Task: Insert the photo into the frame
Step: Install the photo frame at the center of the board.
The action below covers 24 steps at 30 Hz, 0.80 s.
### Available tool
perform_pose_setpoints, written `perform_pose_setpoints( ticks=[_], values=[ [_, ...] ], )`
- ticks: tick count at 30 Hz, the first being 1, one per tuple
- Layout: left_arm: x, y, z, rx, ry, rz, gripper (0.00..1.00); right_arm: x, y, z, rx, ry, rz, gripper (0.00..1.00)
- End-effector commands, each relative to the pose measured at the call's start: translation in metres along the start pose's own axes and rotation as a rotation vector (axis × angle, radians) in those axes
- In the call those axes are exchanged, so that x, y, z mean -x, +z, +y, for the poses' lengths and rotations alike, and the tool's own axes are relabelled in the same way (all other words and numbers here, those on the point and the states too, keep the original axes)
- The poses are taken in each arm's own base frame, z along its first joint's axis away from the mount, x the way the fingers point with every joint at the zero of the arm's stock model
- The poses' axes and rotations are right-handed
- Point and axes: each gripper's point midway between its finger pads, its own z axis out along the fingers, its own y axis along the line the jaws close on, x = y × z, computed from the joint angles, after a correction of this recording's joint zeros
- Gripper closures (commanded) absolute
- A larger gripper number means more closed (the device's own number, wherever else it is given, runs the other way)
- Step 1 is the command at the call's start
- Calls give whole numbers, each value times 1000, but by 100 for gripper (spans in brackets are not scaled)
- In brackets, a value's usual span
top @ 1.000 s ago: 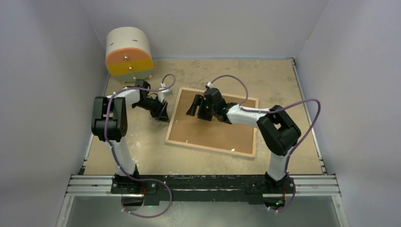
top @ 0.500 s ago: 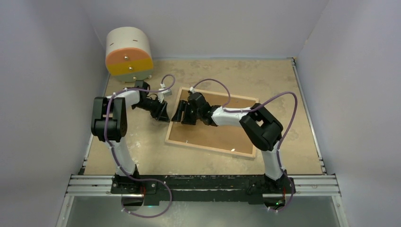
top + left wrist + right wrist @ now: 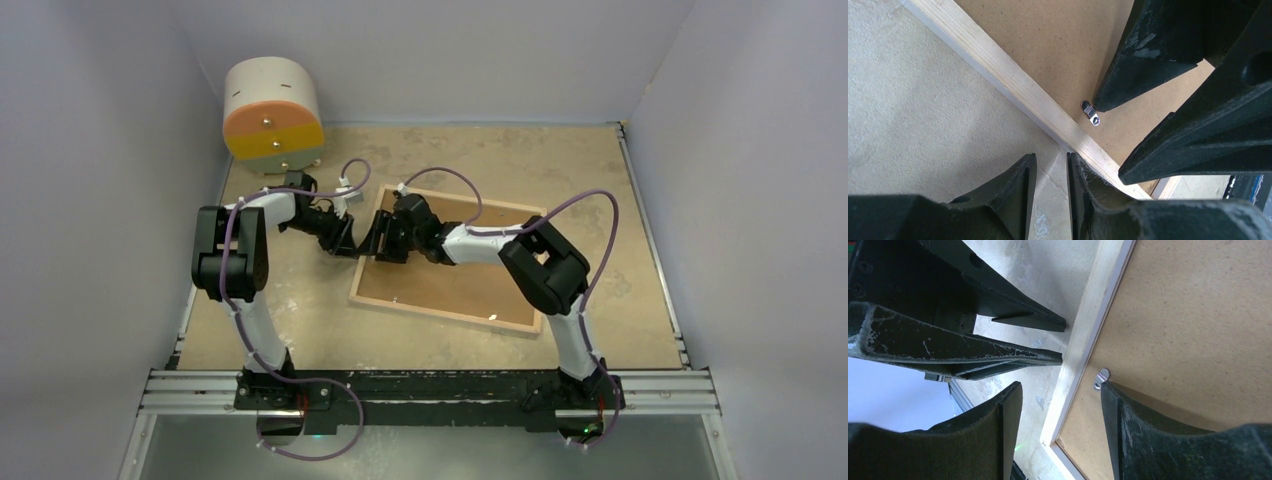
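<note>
The frame (image 3: pixel 450 315) lies face down on the table, its light wooden rim (image 3: pixel 1013 85) up and the brown backing board (image 3: pixel 470 280) inside it. The photo is not in view. My right gripper (image 3: pixel 385 240) (image 3: pixel 1060 386) is open and straddles the frame's left rim (image 3: pixel 1088 330). One of its fingertips (image 3: pixel 1098 102) touches a small metal turn clip (image 3: pixel 1091 112) (image 3: pixel 1101 377) on the board. My left gripper (image 3: pixel 345 240) (image 3: pixel 1050 157) sits low over the table just outside that rim. Its fingers are narrowly open with only bare table between them.
A round cream container (image 3: pixel 272 110) with an orange and yellow-green front stands at the back left. Grey walls close in the left, back and right. A metal rail (image 3: pixel 430 390) carries the arm bases along the near edge.
My right gripper has moved left across the backing board to the frame's left rim, close to the left gripper. The left gripper has hardly moved.
</note>
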Motion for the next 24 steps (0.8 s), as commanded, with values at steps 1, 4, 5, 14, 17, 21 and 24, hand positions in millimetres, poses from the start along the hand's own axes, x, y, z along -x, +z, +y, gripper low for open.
perform_pose_setpoints(
  ticks=[1,4,5,14,17,21,24],
  values=[
    [-13,5,-1,11,-2,45,68,1,5,17,56,14,23,39],
    [-12,5,-1,12,1,44,68,0,8,16,54,21,32,39],
    [-13,5,-1,13,2,46,69,-1,9,15,52,22,37,39],
    [-15,6,-2,13,3,53,69,-6,11,13,56,18,63,40],
    [-15,6,-2,14,4,54,69,-7,10,13,56,12,64,40],
    [-14,6,-2,14,4,52,69,-8,10,15,60,5,76,40],
    [-13,5,-3,15,5,51,70,-12,7,19,70,7,110,40]
  ],
)
